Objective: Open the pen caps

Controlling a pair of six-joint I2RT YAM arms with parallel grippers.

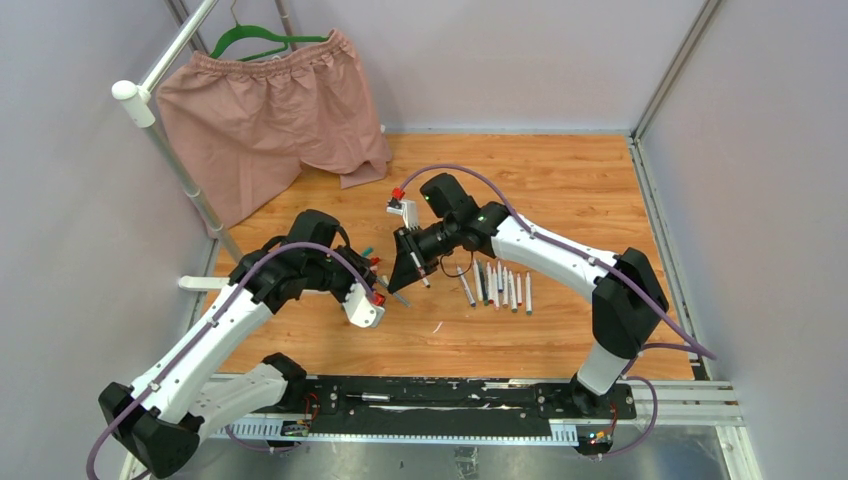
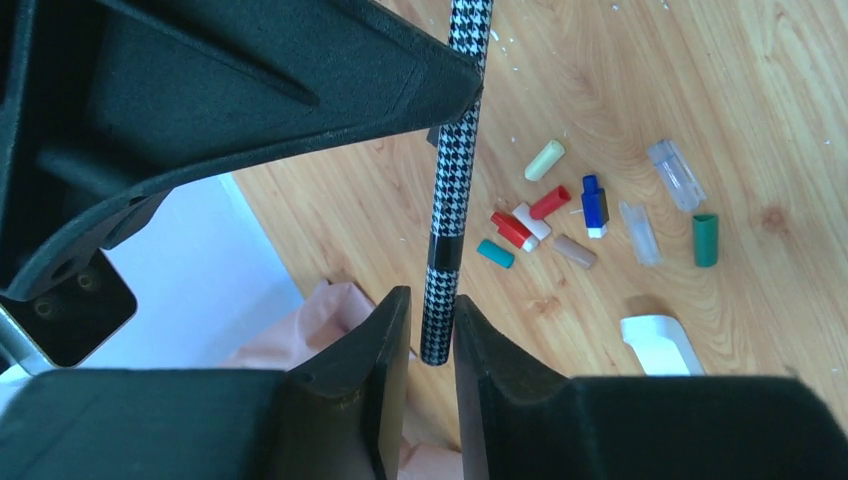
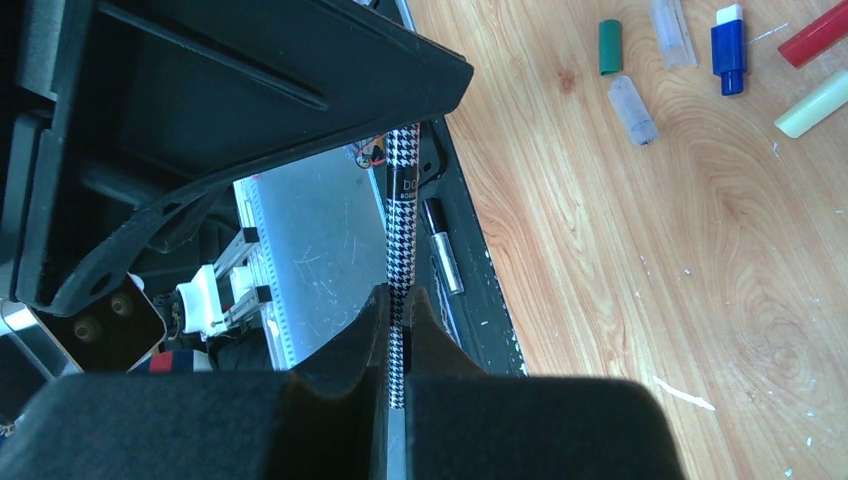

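A slim pen with a black-and-white houndstooth barrel [image 2: 447,180] is held in the air between both grippers. My right gripper [image 3: 397,310] is shut on one end of it [image 3: 403,230]. My left gripper [image 2: 430,325] stands round the other end, jaws nearly closed, with a thin gap on one side. Both grippers meet left of centre in the top view, left [image 1: 392,292] and right [image 1: 408,272]. Several loose pen caps lie on the floor: cream [image 2: 545,160], red [image 2: 550,201], blue [image 2: 594,205], teal [image 2: 495,253], green [image 2: 705,240]. A row of pens [image 1: 500,285] lies to the right.
Pink shorts [image 1: 270,110] hang on a green hanger from a white rack pole [image 1: 170,140] at the back left. A long white bar [image 1: 200,283] lies at the left edge. A black rail [image 1: 420,400] runs along the near edge. Two clear caps [image 2: 677,175] lie among the coloured ones.
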